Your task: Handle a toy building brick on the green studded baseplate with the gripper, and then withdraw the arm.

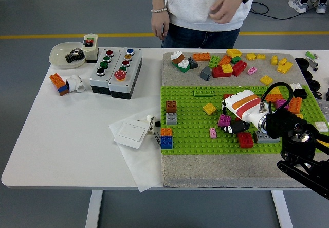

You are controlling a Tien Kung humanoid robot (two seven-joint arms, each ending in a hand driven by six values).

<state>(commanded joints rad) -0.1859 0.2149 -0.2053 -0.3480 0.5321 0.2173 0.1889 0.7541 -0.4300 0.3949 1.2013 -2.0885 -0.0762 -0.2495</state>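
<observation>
The green studded baseplate point(190, 135) lies on a grey mat at the right of the table. My right hand point(230, 121), with a white and orange back, reaches in from the right and rests low over the plate's middle. Its black fingers point(235, 127) are curled around a magenta brick point(224, 120) that sits on the plate. A small pink brick point(213, 133) stands just left of the hand, a yellow brick point(209, 108) above left, and a red brick point(245, 140) below right. The left arm is out of view.
A brown-grey stack point(171, 111) and an orange-blue stack point(166, 139) stand on the plate's left. Loose bricks point(226, 63) lie behind it. A button box point(115, 71), a bowl with a gear point(67, 55) and a white switch point(128, 132) are at the left. A person point(200, 6) stands at the far side.
</observation>
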